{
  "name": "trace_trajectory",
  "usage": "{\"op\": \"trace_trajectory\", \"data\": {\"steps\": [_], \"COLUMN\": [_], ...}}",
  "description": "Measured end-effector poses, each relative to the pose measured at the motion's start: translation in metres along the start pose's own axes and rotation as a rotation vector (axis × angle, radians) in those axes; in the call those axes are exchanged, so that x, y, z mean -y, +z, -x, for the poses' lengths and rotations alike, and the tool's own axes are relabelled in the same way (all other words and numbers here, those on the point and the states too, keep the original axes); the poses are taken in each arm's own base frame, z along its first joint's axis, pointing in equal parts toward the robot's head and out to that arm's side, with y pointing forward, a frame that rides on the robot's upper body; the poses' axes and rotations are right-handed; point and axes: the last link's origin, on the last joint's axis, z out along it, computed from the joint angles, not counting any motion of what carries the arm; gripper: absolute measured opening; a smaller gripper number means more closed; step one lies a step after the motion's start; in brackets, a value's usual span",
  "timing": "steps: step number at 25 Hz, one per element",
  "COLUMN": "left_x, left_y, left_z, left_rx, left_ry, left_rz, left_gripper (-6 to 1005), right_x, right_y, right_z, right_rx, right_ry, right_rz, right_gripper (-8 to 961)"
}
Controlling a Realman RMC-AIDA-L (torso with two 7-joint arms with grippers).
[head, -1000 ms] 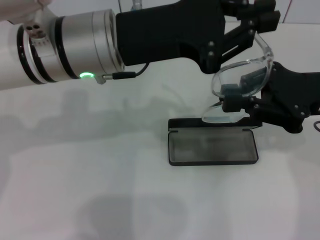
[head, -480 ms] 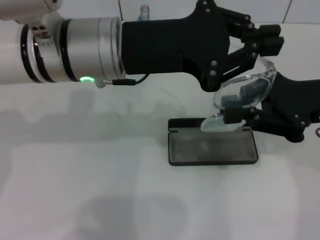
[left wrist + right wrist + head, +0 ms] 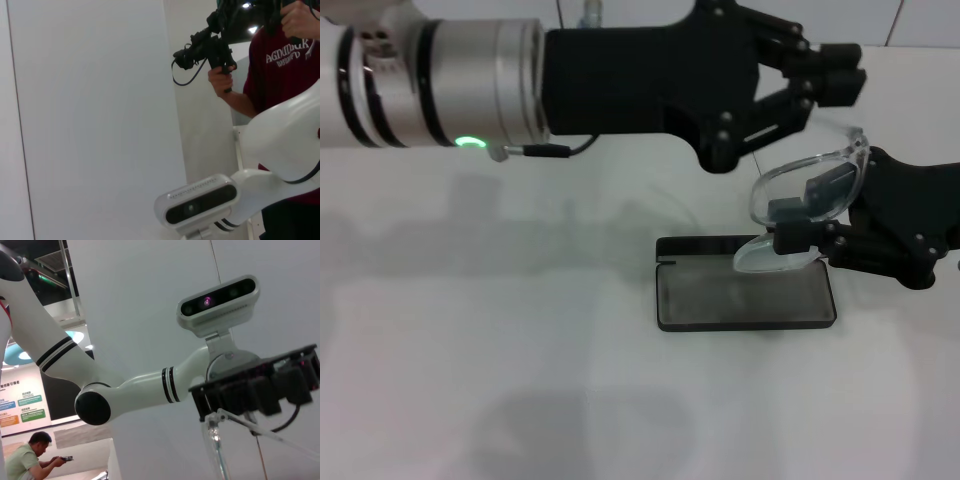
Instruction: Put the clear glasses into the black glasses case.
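Observation:
The clear glasses (image 3: pixel 760 252) hang tilted over the far right edge of the black glasses case (image 3: pixel 745 296). My right gripper (image 3: pixel 800 223) reaches in from the right and is shut on them at the lens frame. The case lies open and flat on the white table, its grey lining up and nothing in it. My left gripper (image 3: pixel 842 71) hovers above the glasses with its fingers shut on what looks like one of their clear arms. In the right wrist view a clear piece of the glasses (image 3: pixel 214 437) shows below the left gripper (image 3: pixel 260 390).
My left arm (image 3: pixel 470 85) spans the back of the white table (image 3: pixel 520 380) from the left. A person holding a camera rig (image 3: pixel 215 47) stands beyond the table. Another person (image 3: pixel 35 455) sits farther off.
The right gripper has shifted the glasses slightly right and lower over the case. The left gripper came down from the top edge.

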Motion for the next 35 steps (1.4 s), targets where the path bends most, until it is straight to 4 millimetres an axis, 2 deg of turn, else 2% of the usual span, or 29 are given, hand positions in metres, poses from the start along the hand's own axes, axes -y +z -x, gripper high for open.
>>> {"op": "trace_trajectory", "data": {"steps": [6, 13, 35], "left_x": [0.003, 0.005, 0.004], "left_y": [-0.007, 0.004, 0.009], "left_z": [-0.007, -0.004, -0.003], "left_rx": [0.021, 0.095, 0.149], "left_ry": [0.001, 0.0, -0.031], "left_rz": [0.031, 0.089, 0.13], "left_gripper": [111, 111, 111], "right_x": [0.001, 0.002, 0.002], "right_y": [0.001, 0.004, 0.007], "right_z": [0.002, 0.004, 0.002], "right_rx": [-0.002, -0.004, -0.008], "right_ry": [-0.004, -0.006, -0.022], "right_rz": [0.005, 0.022, 0.029], "right_gripper": [118, 118, 118]}}
